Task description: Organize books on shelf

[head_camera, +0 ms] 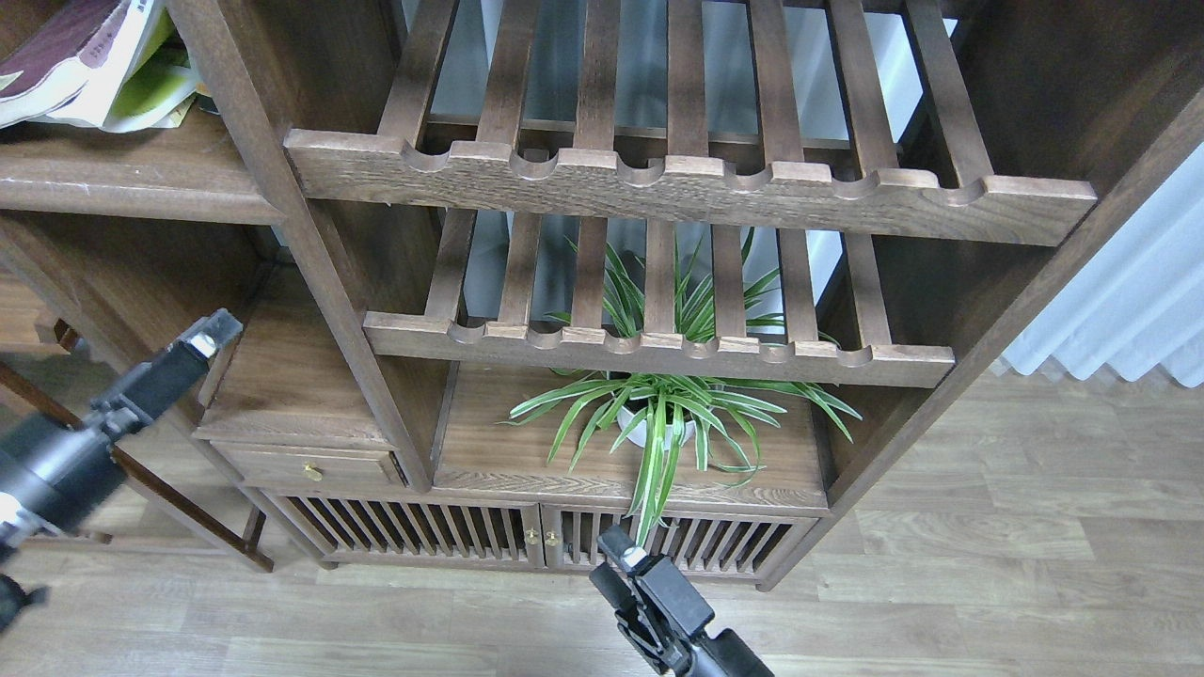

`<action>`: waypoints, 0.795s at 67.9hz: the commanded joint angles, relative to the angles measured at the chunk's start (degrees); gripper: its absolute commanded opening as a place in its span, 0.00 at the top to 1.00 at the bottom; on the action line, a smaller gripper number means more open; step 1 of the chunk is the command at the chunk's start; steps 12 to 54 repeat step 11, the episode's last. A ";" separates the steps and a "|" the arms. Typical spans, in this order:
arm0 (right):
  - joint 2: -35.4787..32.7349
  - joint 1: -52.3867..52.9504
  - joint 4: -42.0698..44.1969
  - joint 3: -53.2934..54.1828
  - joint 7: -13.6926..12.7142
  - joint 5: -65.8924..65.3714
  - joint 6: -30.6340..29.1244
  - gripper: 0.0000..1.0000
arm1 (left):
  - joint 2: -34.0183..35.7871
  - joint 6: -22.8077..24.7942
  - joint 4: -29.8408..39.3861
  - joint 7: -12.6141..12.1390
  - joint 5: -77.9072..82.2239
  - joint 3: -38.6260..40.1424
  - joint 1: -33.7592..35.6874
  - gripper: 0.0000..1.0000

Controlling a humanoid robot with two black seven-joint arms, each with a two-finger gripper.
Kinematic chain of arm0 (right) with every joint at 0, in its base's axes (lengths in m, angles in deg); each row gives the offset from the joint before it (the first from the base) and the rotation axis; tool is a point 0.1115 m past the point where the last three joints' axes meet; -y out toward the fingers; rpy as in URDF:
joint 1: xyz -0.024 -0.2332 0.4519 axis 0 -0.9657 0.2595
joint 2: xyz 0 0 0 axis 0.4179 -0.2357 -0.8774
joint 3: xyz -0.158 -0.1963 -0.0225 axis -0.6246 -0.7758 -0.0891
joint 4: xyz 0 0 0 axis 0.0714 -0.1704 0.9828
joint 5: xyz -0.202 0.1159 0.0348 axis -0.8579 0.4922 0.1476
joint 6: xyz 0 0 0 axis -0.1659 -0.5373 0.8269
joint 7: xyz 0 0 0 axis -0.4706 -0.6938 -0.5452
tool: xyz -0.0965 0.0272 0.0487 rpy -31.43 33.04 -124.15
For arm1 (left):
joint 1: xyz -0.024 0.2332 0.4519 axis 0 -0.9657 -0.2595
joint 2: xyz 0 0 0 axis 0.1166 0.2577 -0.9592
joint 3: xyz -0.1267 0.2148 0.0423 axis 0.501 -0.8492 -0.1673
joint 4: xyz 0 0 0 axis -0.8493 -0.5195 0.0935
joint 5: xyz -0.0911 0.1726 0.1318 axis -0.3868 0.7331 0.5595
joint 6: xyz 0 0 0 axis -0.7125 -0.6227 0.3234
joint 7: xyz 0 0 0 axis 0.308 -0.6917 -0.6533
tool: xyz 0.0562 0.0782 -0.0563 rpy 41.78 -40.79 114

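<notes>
The books lie leaning in a pile at the top left: a thick maroon one [42, 42] over a yellow-green one with white edges [150, 89]. The "300" book is out of view. They rest on the shelf [122, 174], a flat dark brown plank with a rounded front edge. My left gripper [209, 336] is well below the shelf, in front of the lower left compartment, empty and seen side-on. My right gripper [609, 561] is low at the bottom centre, in front of the cabinet doors, holding nothing.
Two slatted racks with notched rails [687, 183] [658, 348] fill the middle. A potted spider plant [658, 418] stands under them. A small drawer [310, 465] and slatted cabinet doors [527, 536] sit below. An upright post [282, 216] separates the book shelf from the racks.
</notes>
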State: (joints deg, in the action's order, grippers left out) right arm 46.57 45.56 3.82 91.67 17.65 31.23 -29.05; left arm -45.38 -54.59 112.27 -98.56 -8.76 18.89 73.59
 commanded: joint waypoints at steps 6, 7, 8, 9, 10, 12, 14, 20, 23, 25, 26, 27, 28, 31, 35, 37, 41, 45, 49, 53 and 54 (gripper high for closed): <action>-0.01 0.32 1.00 -0.10 0.01 -0.01 0.00 0.01 | -3.43 0.00 -0.91 0.01 -0.08 -0.85 -1.62 0.33; -0.01 0.32 1.00 -0.10 0.01 -0.01 0.00 0.01 | -3.60 0.00 -1.00 0.10 -0.08 -0.94 -1.71 0.33; -0.01 0.32 1.00 -0.10 0.01 -0.01 0.00 0.01 | -3.69 0.00 -1.00 0.01 -0.08 -1.03 -1.80 0.32; -0.01 0.32 1.00 -0.10 0.01 -0.01 0.00 0.01 | -3.87 0.00 -1.00 0.10 -0.08 -1.29 -1.89 0.32; -0.01 0.32 1.00 -0.19 0.01 -0.01 0.00 0.01 | -4.13 0.00 -1.17 0.10 -0.08 -1.73 -2.06 0.32; -0.01 0.32 1.00 -0.19 0.01 -0.01 0.00 0.01 | -4.31 0.00 -1.17 0.10 -0.08 -1.91 -2.24 0.31; -0.01 0.32 1.00 -0.19 0.01 -0.01 0.00 0.01 | -4.31 0.00 -1.17 0.10 -0.08 -1.91 -2.24 0.31; -0.01 0.32 1.00 -0.19 0.01 -0.01 0.00 0.01 | -4.31 0.00 -1.17 0.10 -0.08 -1.91 -2.24 0.31; -0.01 0.32 1.00 -0.19 0.01 -0.01 0.00 0.01 | -4.31 0.00 -1.17 0.10 -0.08 -1.91 -2.24 0.31; -0.01 0.32 1.00 -0.19 0.01 -0.01 0.00 0.01 | -4.31 0.00 -1.17 0.10 -0.08 -1.91 -2.24 0.31; -0.01 0.32 1.00 -0.19 0.01 -0.01 0.00 0.01 | -4.31 0.00 -1.17 0.10 -0.08 -1.91 -2.24 0.31; -0.01 0.32 1.00 -0.19 0.01 -0.01 0.00 0.01 | -4.31 0.00 -1.17 0.10 -0.08 -1.91 -2.24 0.31; -0.01 0.32 1.00 -0.19 0.01 -0.01 0.00 0.01 | -4.31 0.00 -1.17 0.10 -0.08 -1.91 -2.24 0.31; -0.01 0.32 1.00 -0.19 0.01 -0.01 0.00 0.01 | -4.31 0.00 -1.17 0.10 -0.08 -1.91 -2.24 0.31; -0.01 0.32 1.00 -0.19 0.01 -0.01 0.00 0.01 | -4.31 0.00 -1.17 0.10 -0.08 -1.91 -2.24 0.31; -0.01 0.32 1.00 -0.19 0.01 -0.01 0.00 0.01 | -4.31 0.00 -1.17 0.10 -0.08 -1.91 -2.24 0.31; -0.01 0.32 1.00 -0.19 0.01 -0.01 0.00 0.01 | -4.31 0.00 -1.17 0.10 -0.08 -1.91 -2.24 0.31; -0.01 0.32 1.00 -0.19 0.01 -0.01 0.00 0.01 | -4.31 0.00 -1.17 0.10 -0.08 -1.91 -2.24 0.31; -0.01 0.32 1.00 -0.19 0.01 -0.01 0.00 0.01 | -4.31 0.00 -1.17 0.10 -0.08 -1.91 -2.24 0.31; -0.01 0.32 1.00 -0.19 0.01 -0.01 0.00 0.01 | -4.31 0.00 -1.17 0.10 -0.08 -1.91 -2.24 0.31; -0.01 0.32 1.00 -0.19 0.01 -0.01 0.00 0.01 | -4.31 0.00 -1.17 0.10 -0.08 -1.91 -2.24 0.31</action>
